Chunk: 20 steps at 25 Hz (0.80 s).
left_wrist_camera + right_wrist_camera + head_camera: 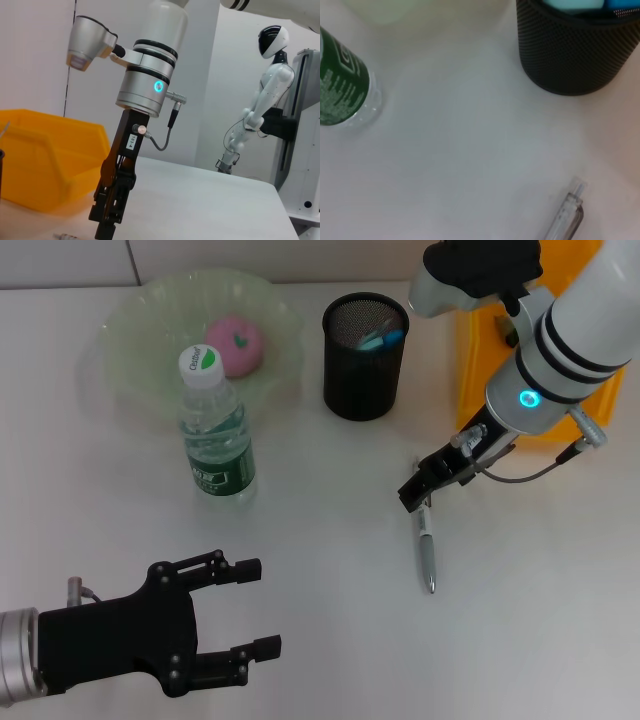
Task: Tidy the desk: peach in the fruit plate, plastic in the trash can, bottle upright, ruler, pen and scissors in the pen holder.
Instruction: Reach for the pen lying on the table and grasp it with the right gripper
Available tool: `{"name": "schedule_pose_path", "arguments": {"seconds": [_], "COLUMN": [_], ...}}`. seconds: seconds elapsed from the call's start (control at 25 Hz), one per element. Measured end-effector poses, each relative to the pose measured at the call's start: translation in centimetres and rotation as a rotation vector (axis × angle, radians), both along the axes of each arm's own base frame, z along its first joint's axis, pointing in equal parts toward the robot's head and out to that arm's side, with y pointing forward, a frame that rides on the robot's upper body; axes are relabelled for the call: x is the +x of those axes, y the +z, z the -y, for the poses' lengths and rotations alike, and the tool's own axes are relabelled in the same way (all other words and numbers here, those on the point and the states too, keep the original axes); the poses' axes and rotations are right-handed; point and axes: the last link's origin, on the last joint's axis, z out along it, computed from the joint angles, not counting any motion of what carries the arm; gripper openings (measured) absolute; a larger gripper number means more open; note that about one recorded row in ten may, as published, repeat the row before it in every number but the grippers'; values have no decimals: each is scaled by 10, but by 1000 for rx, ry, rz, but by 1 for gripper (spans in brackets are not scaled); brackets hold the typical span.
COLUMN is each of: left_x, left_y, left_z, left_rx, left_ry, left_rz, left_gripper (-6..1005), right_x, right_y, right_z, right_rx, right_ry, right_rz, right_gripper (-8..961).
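Desk: white desk fills your head view; in the left wrist view a pale wall and a white humanoid robot stand behind it.
Right end effector: you have the right end effector low over the desk, right at the upper end of the pen; it is released.
Pen: pen lies flat on the desk, running from just under the right end effector toward you.
Pen holder: black mesh pen holder stands beyond the right end effector and to its left, blue items already inside; bare desk lies between them.
Trash can: yellow bin sits beyond the right end effector, behind that arm.
Bottle: bottle stands upright, well to the left of the right end effector.
Fruit plate: pale green fruit plate sits just behind the bottle with the pink peach in it.
Left end effector: left end effector hovers near your edge of the desk, fingers released and spread, grasping nothing, well apart from the pen.
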Motion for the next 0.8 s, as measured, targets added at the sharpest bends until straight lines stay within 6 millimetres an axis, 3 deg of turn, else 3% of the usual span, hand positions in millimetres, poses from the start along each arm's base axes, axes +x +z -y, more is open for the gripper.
{"name": "schedule_pose_path", "arguments": {"seconds": [0.28,0.8], "left_x": [1,-1], "left_y": [-1,-1], "left_z": [0,1], "left_rx": [-6,1], "left_ry": [-5,-7], "left_rz": [-1,-9], "left_gripper": [779,779], "right_x": [0,4], "right_y": [-2,-9], "right_z": [-1,-4], "right_rx": [5,2], "right_ry": [12,3], "right_rz": [5,17], "right_gripper": [818,649]}}
